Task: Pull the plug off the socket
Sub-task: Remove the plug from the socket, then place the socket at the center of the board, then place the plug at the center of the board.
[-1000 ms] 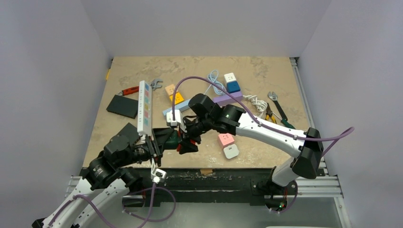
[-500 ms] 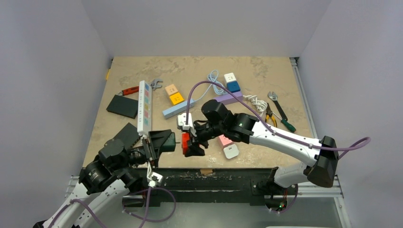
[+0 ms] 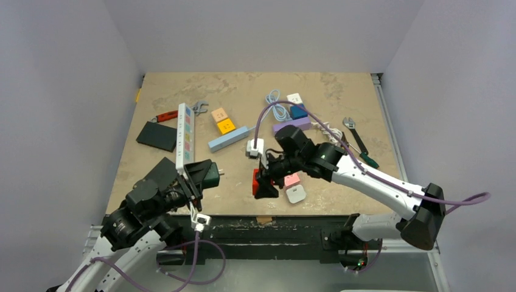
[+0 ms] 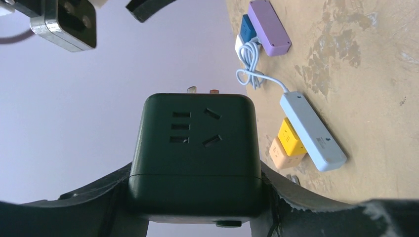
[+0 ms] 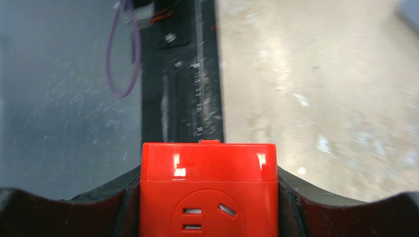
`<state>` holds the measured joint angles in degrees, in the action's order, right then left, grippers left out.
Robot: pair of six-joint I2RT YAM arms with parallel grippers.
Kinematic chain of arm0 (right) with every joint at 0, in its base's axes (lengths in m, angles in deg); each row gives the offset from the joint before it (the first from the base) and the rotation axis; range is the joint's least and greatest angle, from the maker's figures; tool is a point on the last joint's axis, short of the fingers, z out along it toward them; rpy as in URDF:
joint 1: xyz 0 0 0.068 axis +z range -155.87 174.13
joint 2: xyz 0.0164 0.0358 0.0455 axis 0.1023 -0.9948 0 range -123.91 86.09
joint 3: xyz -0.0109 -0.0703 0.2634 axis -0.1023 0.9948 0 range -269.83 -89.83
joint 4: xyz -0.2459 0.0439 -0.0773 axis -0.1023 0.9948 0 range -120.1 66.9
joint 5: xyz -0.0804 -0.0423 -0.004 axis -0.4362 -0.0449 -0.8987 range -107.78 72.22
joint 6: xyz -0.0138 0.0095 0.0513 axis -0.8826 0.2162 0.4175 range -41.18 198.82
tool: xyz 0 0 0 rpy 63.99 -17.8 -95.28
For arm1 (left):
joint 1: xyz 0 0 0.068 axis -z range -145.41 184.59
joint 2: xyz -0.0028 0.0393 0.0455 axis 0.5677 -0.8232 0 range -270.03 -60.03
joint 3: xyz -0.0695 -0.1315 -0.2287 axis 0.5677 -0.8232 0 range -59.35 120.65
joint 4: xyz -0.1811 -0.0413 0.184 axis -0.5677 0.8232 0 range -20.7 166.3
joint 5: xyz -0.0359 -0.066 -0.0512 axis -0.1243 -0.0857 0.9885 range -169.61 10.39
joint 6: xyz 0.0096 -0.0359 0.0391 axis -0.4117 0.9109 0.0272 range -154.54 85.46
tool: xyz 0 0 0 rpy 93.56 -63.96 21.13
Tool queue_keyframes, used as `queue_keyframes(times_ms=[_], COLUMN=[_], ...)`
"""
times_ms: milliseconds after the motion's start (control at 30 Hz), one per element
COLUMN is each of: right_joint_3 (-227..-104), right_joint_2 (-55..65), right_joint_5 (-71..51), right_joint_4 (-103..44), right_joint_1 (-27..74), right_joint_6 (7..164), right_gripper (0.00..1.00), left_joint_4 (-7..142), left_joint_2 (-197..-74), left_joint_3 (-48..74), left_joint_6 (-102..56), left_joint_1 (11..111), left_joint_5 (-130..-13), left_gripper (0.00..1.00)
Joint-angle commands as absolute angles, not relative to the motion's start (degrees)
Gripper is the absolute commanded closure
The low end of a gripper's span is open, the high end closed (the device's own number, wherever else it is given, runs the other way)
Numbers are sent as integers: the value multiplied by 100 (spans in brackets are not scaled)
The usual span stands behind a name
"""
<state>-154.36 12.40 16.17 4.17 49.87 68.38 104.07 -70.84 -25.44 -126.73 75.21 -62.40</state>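
Plug and socket apart; drop risk.
Left end effector (image 4: 195, 207) grips green cube (image 4: 195, 143), right end effector (image 5: 208, 222) grips red cube (image 5: 208, 187); a loose hold may drop either.

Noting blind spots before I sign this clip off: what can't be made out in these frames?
- Right wrist: the red cube is cut off by the bottom edge, and the right gripper covers its sides. The table is blurred.
- Left wrist: the left gripper covers the sides of the green cube. Only its prong tips show.
- Top view: markings on the white adapter are too small to read.
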Motion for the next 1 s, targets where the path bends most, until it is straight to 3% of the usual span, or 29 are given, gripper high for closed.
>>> queue_keyframes(times_ms=[0, 133, 333, 700, 967], right_joint_3=[-15331, -15322, -15440, -13739, -13583], right_joint_2=[1712, 1695, 1119, 1500, 903], right_joint_5=[1068, -439, -1942, -3322, -3825], right_joint_4=[-767, -1107, -405, -253, 335], right_joint_1=[4170, 3819, 2813, 1685, 1393], right_joint_6=[7688, 8303, 9793, 11785, 12452], right_gripper=[100, 100, 100, 100, 100], left_joint_4=[9924, 10310, 10927, 11192, 10849], left_joint_2=[-7437, -8623, -10568, -12254, -13051], left_joint_3=[-2627, -2342, -1550, -1079, -1082], left_joint_6=[-11792, -10607, -8868, -7416, -7003], left_joint_1=[7502, 7469, 7425, 7417, 7407], left_joint_5=[-6847, -7624, -8219, -8062, -7988], left_gripper=[100, 100, 100, 100, 100])
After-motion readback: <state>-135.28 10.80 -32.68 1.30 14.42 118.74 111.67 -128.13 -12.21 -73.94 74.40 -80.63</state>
